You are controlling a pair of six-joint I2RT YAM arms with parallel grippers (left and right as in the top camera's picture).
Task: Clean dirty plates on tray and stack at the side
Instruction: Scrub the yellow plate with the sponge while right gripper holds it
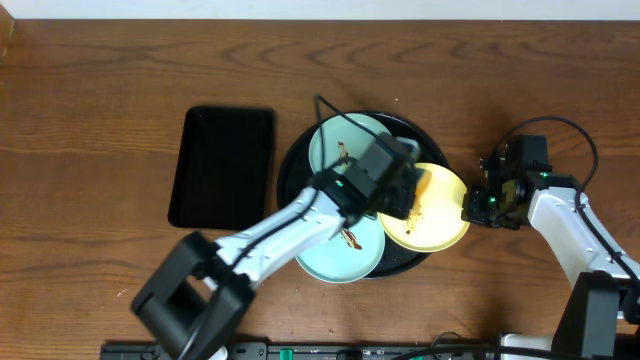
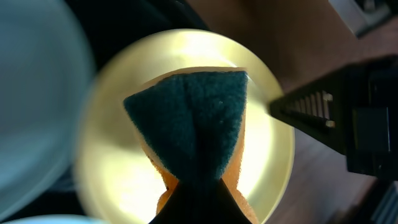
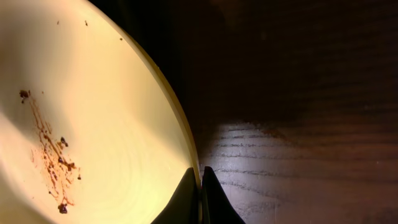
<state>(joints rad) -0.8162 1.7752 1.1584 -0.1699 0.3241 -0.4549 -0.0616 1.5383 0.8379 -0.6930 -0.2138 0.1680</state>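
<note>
At four o'clock on the black tray, the yellow plate, streaked brown at its centre, is pinched by its rim between the closed right fingers; a green-faced orange sponge is gripped over it by the left fingers.

A brown wooden table with clear grain fills the overhead view, with a pale strip of wall along its far edge. A glossy rectangular black tray with a raised rim lies left of centre. A sponge, orange with a dark green scouring face, is pinched into a fold.
</note>
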